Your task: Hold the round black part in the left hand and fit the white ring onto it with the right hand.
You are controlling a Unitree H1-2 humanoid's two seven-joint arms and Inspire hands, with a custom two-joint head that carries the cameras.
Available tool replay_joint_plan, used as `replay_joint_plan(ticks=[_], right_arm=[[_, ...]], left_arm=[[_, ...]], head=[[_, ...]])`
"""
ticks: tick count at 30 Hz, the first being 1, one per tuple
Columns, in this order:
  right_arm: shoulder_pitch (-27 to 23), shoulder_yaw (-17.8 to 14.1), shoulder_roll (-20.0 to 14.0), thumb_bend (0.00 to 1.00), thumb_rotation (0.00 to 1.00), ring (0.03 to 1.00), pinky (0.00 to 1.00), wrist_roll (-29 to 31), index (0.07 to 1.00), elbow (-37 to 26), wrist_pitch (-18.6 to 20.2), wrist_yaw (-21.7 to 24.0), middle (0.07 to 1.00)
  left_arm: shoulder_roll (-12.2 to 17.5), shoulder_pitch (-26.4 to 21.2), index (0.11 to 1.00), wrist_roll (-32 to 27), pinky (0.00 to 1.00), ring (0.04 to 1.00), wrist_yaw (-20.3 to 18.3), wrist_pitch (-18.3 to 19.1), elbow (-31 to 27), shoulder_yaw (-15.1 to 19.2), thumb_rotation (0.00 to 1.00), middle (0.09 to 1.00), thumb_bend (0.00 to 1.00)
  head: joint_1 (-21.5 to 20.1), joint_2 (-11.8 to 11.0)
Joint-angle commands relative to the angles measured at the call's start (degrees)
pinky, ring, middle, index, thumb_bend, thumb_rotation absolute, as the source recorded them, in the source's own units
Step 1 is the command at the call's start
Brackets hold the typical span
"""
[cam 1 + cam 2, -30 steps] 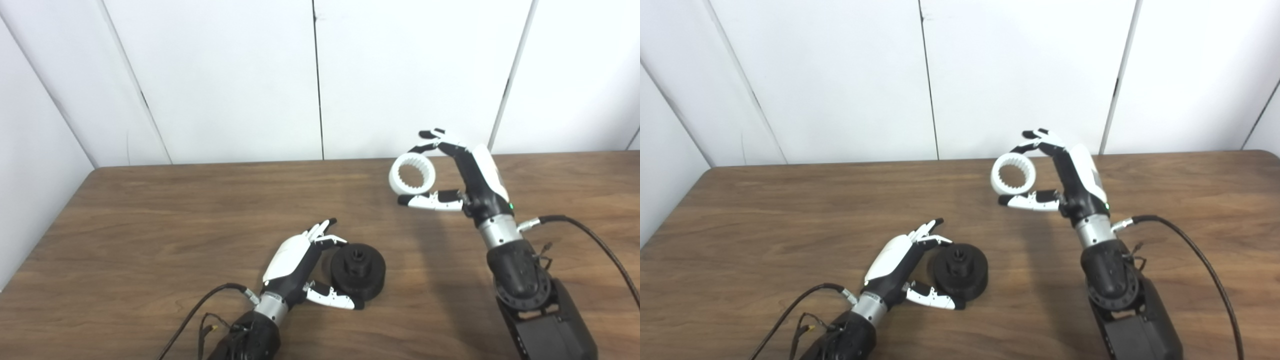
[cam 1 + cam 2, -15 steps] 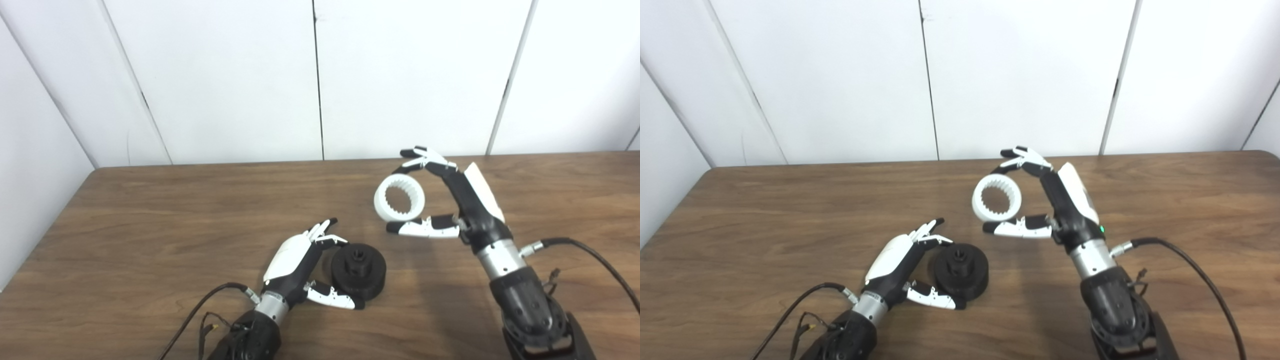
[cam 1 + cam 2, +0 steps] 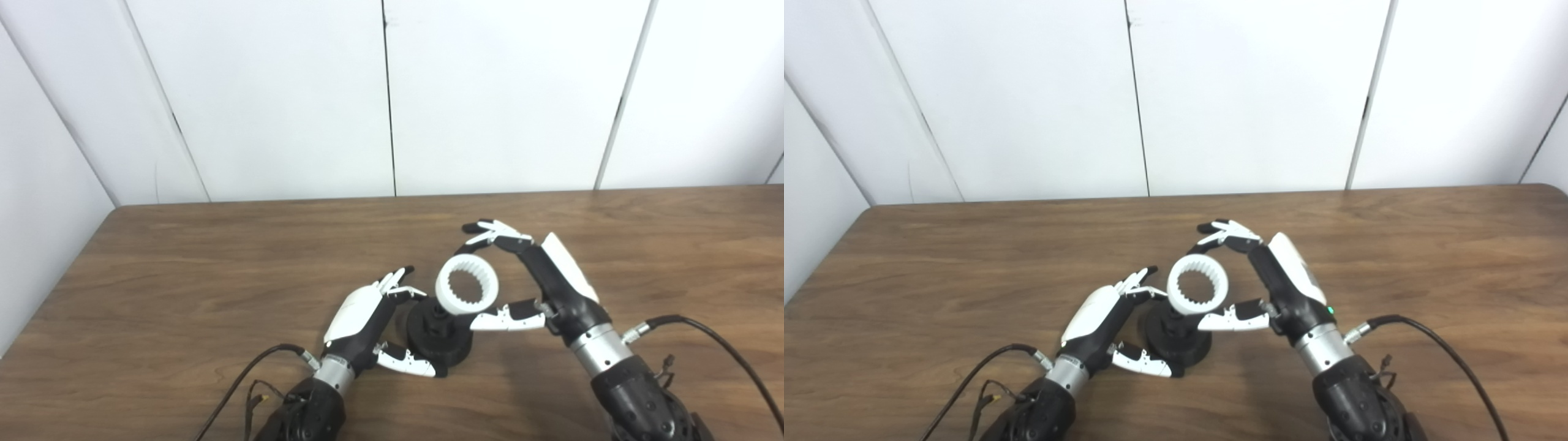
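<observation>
The round black part [image 3: 442,348] sits on the wooden table [image 3: 184,275] at the front centre, with a small hub on top. My left hand [image 3: 366,321] is closed around its left side, fingers at the far rim and thumb at the near rim. My right hand [image 3: 539,283] is shut on the white toothed ring [image 3: 441,289], pinched between fingers above and thumb below. The ring hangs tilted in the air just above the right side of the black part and covers part of its top. It also shows in the right eye view [image 3: 1173,288].
A white panelled wall stands behind the table's far edge. A black cable [image 3: 245,380] trails from my left wrist and another cable [image 3: 729,349] from my right wrist. The table's left edge [image 3: 55,288] runs diagonally at the left.
My right hand has carried the white ring down and to the left, from the far right of the table to just above the black part. My left hand and the black part have not moved.
</observation>
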Motion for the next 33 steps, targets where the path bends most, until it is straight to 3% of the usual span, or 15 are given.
replay_joint_plan(ticks=[1, 11, 18, 33], right_arm=[[-3.0, -0.2, 0.9, 0.52, 0.14, 0.911, 0.88, 0.8, 0.481, -1.4, 0.8, 0.7, 0.827], [-8.5, -0.8, 1.1, 0.52, 0.14, 0.924, 0.89, 3.0, 0.48, -0.7, 7.7, 4.5, 0.833], [-10.2, -0.1, 0.8, 0.52, 0.15, 0.913, 0.86, 2.4, 0.479, 1.2, 8.1, 5.1, 0.832], [-9.1, 2.6, 0.7, 0.52, 0.14, 0.924, 0.91, 0.4, 0.479, 4.5, 8.2, 6.0, 0.837]], left_arm=[[0.0, -1.6, 0.645, 0.9, 1.0, 1.0, 0.4, 0.0, -0.6, -0.2, 0.27, 1.0, 0.9], [-0.1, -1.4, 0.646, 0.9, 1.0, 1.0, -0.1, 0.4, -1.3, -0.3, 0.27, 1.0, 0.9], [-0.3, -1.3, 0.643, 1.0, 1.0, 1.0, 0.4, 0.1, -1.1, -0.3, 0.28, 1.0, 0.9], [-0.4, -1.3, 0.644, 1.0, 1.0, 1.0, 0.4, 0.3, -1.1, -0.2, 0.28, 1.0, 0.9]], head=[[0.1, 0.0], [0.3, 0.2], [0.4, 0.5], [0.8, 0.7]])
